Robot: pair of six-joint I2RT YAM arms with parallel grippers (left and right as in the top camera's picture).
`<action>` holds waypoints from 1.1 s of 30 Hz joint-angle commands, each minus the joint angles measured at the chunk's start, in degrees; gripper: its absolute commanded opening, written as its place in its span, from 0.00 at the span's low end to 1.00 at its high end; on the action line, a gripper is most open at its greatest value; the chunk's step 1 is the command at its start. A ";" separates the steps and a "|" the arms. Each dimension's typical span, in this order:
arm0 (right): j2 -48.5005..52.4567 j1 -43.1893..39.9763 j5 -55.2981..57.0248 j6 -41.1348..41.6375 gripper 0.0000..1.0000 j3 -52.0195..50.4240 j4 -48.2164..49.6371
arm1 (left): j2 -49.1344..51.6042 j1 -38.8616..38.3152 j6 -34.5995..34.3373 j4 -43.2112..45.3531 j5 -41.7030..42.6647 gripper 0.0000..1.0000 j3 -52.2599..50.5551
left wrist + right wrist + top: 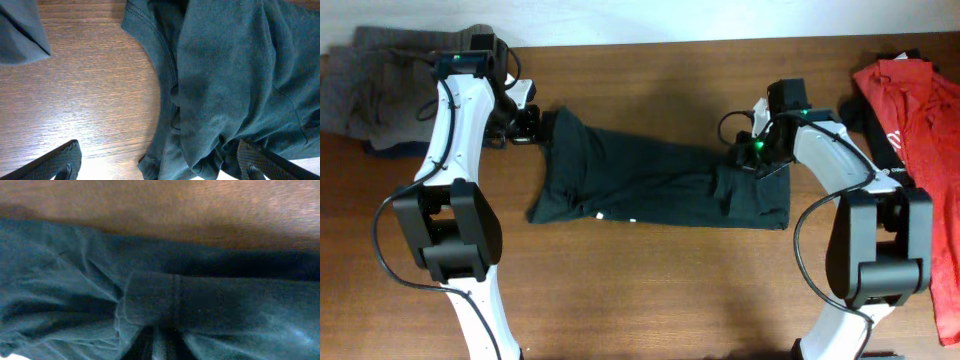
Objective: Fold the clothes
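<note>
The black T-shirt [640, 180] lies in a long, folded strip across the middle of the table. White lettering does not show, only two small white specks at its front edge. My left gripper [527, 125] is open at the shirt's far left corner. In the left wrist view the fingers [159, 152] straddle bunched fabric and the collar hem [225, 75]. My right gripper [752, 155] rests on the shirt's right end. In the right wrist view its fingers [165, 342] are shut on a fold of the black cloth [75, 295].
A grey garment [380, 85] is heaped at the far left corner; its edge shows in the left wrist view [20, 30]. A red T-shirt [920, 110] lies at the right edge. Bare wooden table [650, 290] runs along the front.
</note>
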 commanded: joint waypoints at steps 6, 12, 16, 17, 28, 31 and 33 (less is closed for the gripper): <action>-0.31 1.05 -1.25 -0.37 0.07 0.42 -4.15 | -0.63 0.04 0.48 0.13 0.83 0.99 0.83; -6.19 0.04 -1.22 -2.95 0.84 8.39 -14.05 | -0.63 0.04 0.48 0.15 0.83 0.99 0.83; -8.04 -4.50 2.23 -5.99 0.99 15.10 -22.60 | -0.63 0.04 0.48 0.11 0.83 0.99 0.83; -8.04 -5.64 3.56 -6.27 0.99 15.19 -23.28 | -0.63 0.04 0.48 0.11 0.83 0.99 0.83; -7.06 -22.91 -6.84 -23.26 0.99 -6.08 -12.35 | -0.63 0.04 0.48 0.13 0.83 0.99 0.83; -7.06 -24.72 -12.37 -25.81 0.99 -13.66 -4.85 | -0.63 0.04 0.48 0.11 0.83 0.99 0.83; -7.06 -24.83 -13.57 -26.21 0.99 -16.26 -1.03 | -0.63 0.04 0.46 0.13 0.85 0.99 0.83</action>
